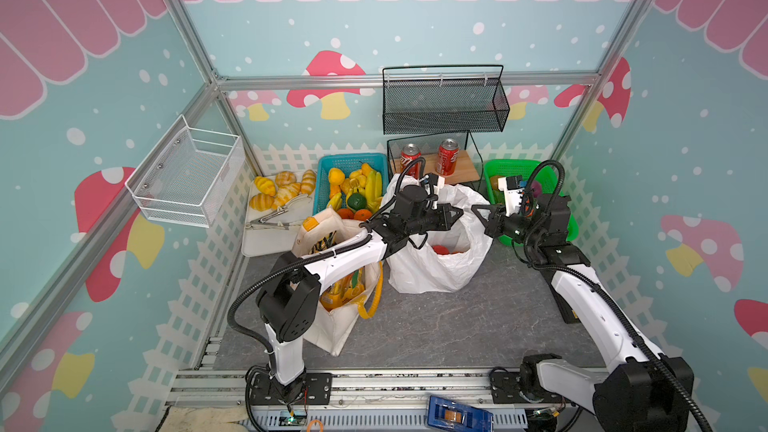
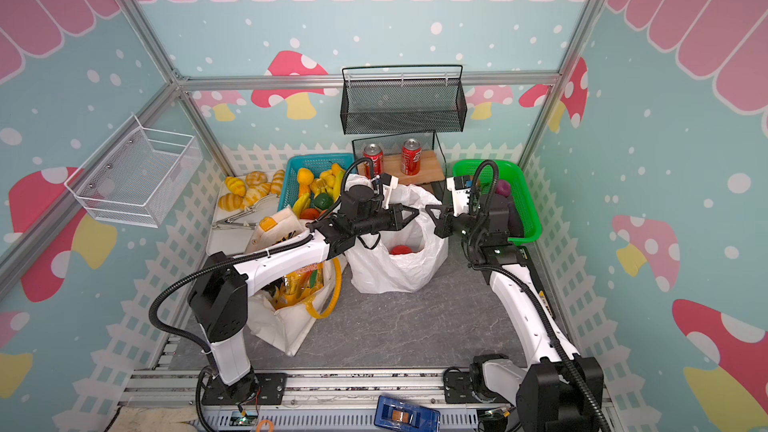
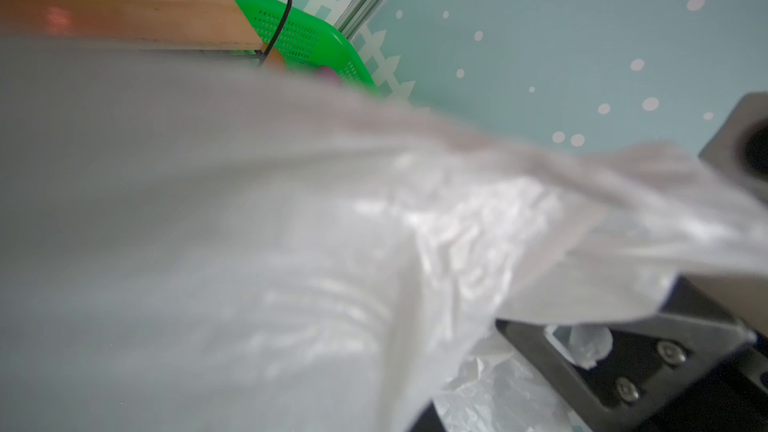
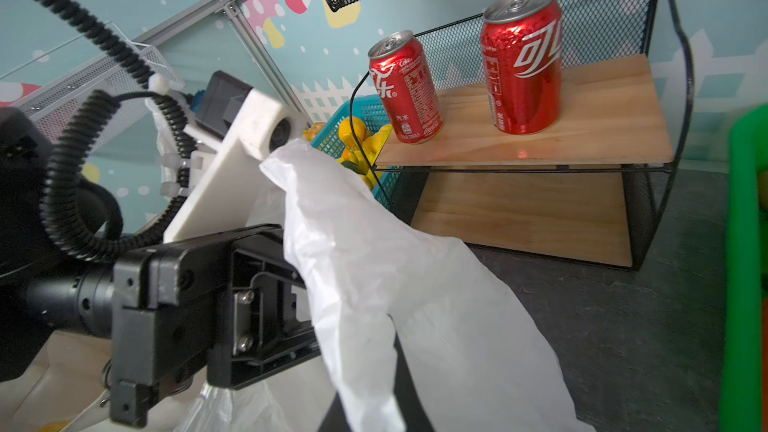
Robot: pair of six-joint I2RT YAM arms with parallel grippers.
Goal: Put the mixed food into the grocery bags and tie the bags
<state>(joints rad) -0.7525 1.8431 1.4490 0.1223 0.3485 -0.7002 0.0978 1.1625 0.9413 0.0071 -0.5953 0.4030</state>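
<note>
Left pincer grips the white plastic bag by its rim; right pincer, closed, faces it just beside

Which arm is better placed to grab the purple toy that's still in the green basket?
Right. The right gripper sits just beside the green basket holding the purple toy; the left gripper is across the white plastic bag, farther away.
</note>
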